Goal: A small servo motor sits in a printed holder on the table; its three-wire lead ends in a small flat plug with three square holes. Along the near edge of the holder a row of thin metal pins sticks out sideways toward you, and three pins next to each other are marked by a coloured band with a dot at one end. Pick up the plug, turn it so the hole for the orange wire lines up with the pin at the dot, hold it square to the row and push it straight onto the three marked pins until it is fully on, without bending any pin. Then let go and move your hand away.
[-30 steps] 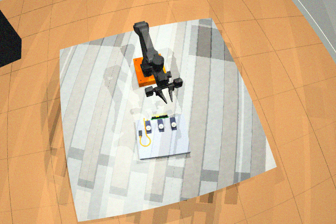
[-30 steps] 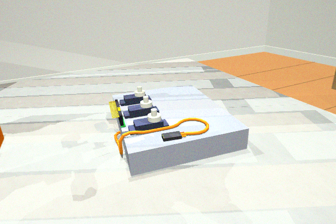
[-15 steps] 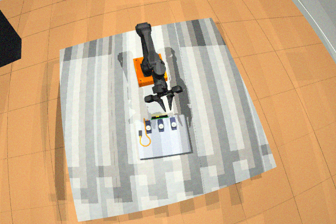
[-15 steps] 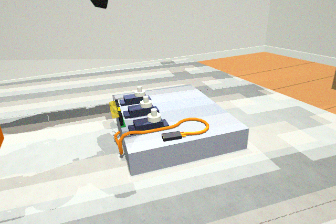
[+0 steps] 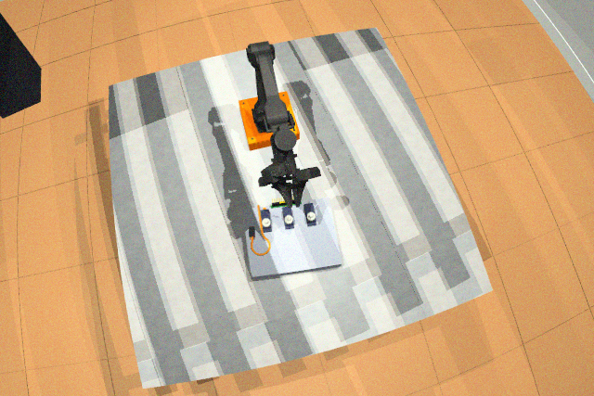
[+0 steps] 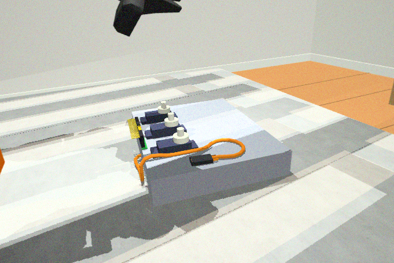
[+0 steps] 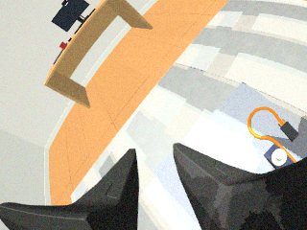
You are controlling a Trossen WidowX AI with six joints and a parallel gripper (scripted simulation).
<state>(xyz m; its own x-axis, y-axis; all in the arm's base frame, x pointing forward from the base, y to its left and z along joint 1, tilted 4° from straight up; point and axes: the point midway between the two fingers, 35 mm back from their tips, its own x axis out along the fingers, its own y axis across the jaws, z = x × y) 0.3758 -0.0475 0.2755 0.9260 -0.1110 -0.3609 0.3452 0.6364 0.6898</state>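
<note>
The black plug [image 5: 251,232] [image 6: 201,159] [image 7: 289,130] lies on top of the pale holder [image 5: 297,257] [image 6: 219,186] [image 7: 235,96], near one side edge. Its orange lead [image 5: 260,254] [image 6: 244,147] [image 7: 249,120] loops over the holder and past its pin-side edge. The row of yellow pins [image 5: 277,202] [image 6: 133,128] sticks out from the holder's edge on the arm's side; the marked band's dot is too small to tell. My gripper [image 5: 294,205] [image 6: 181,3] [image 7: 155,152] is partly open and empty, high above the holder, away from the plug.
Three dark blue servos with white hubs stand in a row on the holder: one servo [image 5: 265,221] [image 6: 175,146] [image 7: 277,155] nearest the lead, a middle servo [image 5: 288,218] [image 6: 165,129], and a far servo [image 5: 310,215] [image 6: 159,116]. The arm stands on an orange base [image 5: 256,143].
</note>
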